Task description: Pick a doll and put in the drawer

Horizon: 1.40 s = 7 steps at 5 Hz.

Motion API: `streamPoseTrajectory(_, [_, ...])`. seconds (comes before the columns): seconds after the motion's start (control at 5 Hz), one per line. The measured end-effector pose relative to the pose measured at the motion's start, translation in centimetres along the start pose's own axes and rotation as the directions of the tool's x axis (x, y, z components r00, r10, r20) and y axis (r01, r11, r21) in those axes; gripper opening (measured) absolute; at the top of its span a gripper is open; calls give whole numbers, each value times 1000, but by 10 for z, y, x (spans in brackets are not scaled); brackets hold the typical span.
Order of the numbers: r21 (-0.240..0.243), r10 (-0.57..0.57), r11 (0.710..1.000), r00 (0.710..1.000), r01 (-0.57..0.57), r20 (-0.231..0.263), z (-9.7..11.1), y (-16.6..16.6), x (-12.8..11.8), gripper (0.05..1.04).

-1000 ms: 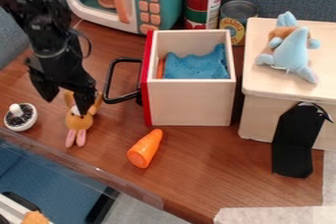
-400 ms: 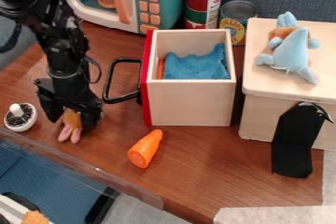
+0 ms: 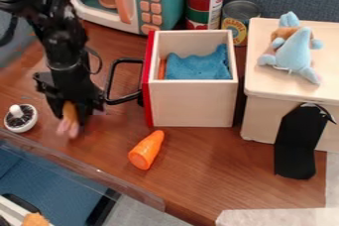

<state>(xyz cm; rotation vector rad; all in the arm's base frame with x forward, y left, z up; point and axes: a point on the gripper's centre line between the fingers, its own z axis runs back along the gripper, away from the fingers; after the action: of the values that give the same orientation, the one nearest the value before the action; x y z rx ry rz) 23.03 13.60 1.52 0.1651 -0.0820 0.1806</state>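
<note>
Across the wood-grain counter (image 3: 205, 175), we see the tool (image 3: 71, 115) closed around the orange plush bunny doll (image 3: 69, 112) at the left of the frame, pink legs pointing down-frame. The open drawer (image 3: 192, 103), smooth pale wood with a flat red front, lies to its right and slightly up-frame; we judge we must lift over the looped black handle (image 3: 114, 79).

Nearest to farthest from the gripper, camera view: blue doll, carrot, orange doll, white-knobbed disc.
1. Orange doll: between the gripper's fingers
2. White-knobbed disc: left edge of view
3. Carrot: lower middle
4. Blue doll: right, on the pale box
</note>
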Motion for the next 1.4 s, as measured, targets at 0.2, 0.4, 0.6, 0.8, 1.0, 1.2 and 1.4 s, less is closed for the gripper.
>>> streamPoseTrajectory(0.2, [-26,33,999,991,-30,126,44,-1,8,496])
streamPoseTrajectory(0.4, [-45,37,999,980,-29,194,85,-13,18,495])
streamPoseTrajectory(0.6, [-138,-23,989,976,54,217,91,-56,35,495])
streamPoseTrajectory(0.8, [-200,-80,971,967,130,242,92,-96,53,495])
streamPoseTrajectory(1.0, [-220,-99,963,966,153,237,87,-116,65,495])
streamPoseTrajectory(1.2, [-227,-90,963,966,147,244,85,-128,80,495])
streamPoseTrajectory(1.4, [-227,-62,967,967,119,246,83,-127,91,581])
